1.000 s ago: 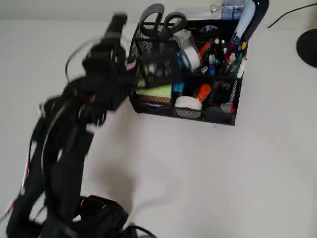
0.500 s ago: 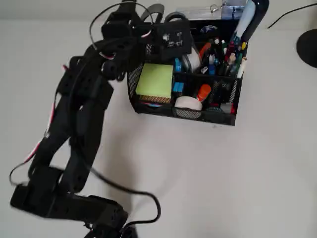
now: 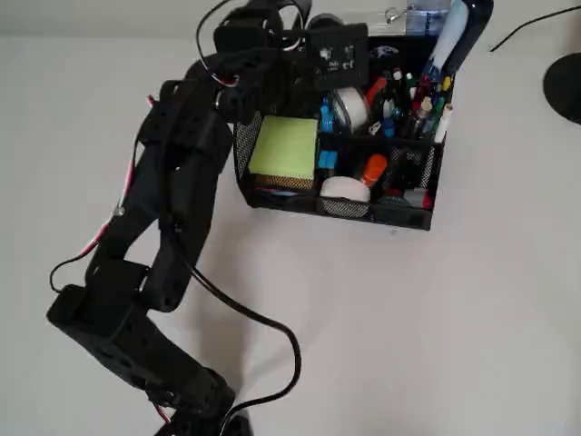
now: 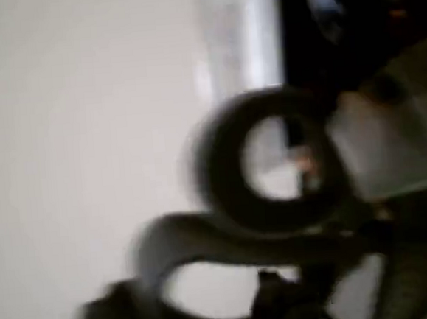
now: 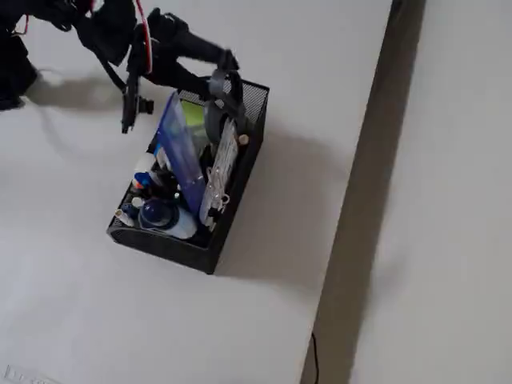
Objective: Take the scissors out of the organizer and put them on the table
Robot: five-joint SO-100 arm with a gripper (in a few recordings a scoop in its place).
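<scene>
Arm outstretched, pincer (image 5: pixel 226 68) state unclear

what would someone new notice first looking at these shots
The black robot arm stretching up the left of the overhead view, its gripper at the back corner of the black mesh organizer. That organizer is crammed with colour: a lime-green sticky-note pad at its front left and bright pens at its right. In the wrist view, the dark handle loops of the scissors loom large and blurred, still standing in the organizer.

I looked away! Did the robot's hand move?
Yes. The black robot hand swung right and up, from beside the black wire-mesh organizer to over its back corner.
</scene>
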